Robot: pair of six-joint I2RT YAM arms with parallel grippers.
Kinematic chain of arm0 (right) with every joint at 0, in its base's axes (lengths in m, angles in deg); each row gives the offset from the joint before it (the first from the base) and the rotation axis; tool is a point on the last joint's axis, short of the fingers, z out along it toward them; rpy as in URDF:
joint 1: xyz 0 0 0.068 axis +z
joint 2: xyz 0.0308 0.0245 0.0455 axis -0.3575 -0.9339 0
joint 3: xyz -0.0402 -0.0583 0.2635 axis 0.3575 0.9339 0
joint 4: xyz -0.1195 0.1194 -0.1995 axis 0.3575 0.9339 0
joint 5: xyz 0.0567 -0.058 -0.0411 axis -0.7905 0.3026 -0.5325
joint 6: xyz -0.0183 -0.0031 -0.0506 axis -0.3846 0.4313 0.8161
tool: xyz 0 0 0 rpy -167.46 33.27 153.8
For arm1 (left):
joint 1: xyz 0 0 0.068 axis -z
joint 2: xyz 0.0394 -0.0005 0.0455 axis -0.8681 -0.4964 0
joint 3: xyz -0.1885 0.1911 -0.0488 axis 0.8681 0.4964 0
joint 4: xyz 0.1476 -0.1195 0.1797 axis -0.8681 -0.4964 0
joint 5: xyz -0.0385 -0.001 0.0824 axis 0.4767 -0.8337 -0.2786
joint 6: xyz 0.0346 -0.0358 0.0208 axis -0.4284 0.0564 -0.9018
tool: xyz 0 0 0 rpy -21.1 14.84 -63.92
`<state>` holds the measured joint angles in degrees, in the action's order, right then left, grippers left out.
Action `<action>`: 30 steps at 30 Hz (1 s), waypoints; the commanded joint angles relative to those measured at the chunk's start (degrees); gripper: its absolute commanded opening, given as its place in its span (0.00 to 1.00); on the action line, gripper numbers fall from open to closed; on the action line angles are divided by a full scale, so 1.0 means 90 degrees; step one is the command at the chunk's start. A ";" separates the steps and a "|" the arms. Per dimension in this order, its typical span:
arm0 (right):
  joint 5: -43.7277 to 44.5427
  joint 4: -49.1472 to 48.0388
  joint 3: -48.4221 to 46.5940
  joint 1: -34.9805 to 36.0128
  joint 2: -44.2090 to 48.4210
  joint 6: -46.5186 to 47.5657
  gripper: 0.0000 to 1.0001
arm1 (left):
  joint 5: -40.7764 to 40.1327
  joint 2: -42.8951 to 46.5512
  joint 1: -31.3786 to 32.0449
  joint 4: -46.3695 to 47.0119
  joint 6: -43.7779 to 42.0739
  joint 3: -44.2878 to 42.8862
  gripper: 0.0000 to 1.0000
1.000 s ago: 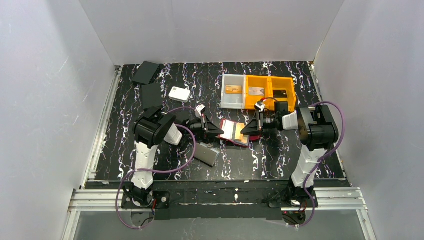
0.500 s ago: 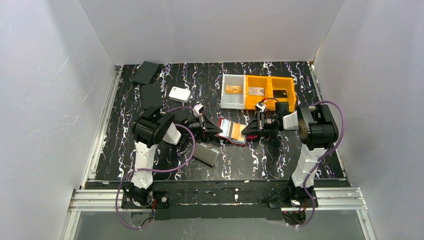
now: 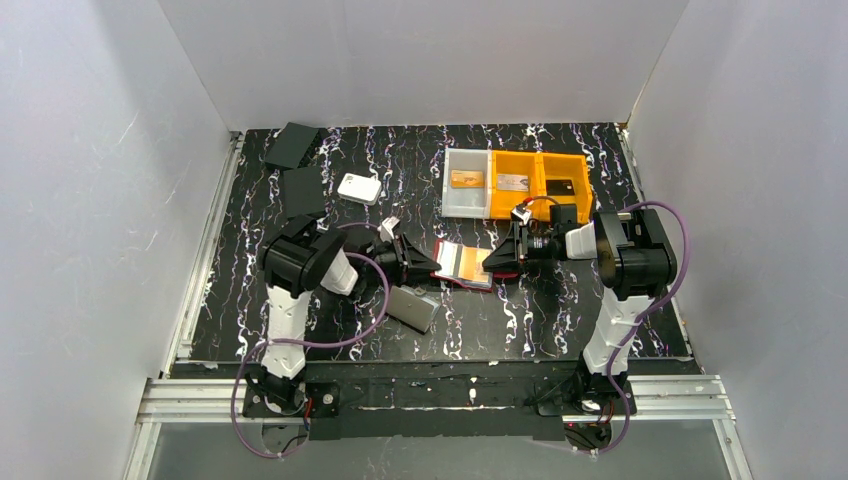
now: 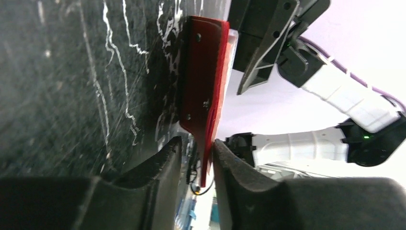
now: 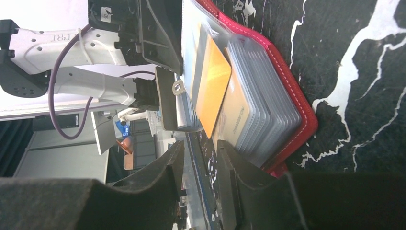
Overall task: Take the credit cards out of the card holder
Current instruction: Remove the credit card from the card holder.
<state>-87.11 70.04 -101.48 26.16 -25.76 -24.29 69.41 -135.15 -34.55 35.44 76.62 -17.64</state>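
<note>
Red holder (image 4: 203, 86) within ajar left gripper (image 4: 196, 143)

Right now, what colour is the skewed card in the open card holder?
Orange-gold; the card shows best in the right wrist view.

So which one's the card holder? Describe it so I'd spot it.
On the black marbled table, look in front of the white and yellow bins. The card holder sits open there: the only red thing, with clear sleeves and an orange card showing, unlike the grey case nearby.
</note>
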 commanded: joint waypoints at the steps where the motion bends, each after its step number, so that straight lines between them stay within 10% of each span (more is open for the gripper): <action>1: 0.0261 0.0302 -0.0176 0.0014 -0.0079 0.0325 0.41 | -0.0352 0.0895 -0.0042 -0.1555 -0.0971 0.0165 0.34; 12: 0.0342 0.0575 -0.0264 0.0038 -0.0051 0.0570 0.41 | -0.1660 0.2981 -0.0037 -0.5013 -0.3066 0.0030 0.36; 30: 0.0312 0.0984 -0.0435 0.0095 -0.0012 0.0921 0.41 | -0.0898 0.2234 0.0758 -0.5737 -0.3215 -0.1614 0.16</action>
<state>-86.69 76.92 -103.82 26.66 -25.76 -18.98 60.08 -111.26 -28.32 -12.36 48.88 -30.38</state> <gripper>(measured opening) 0.408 0.163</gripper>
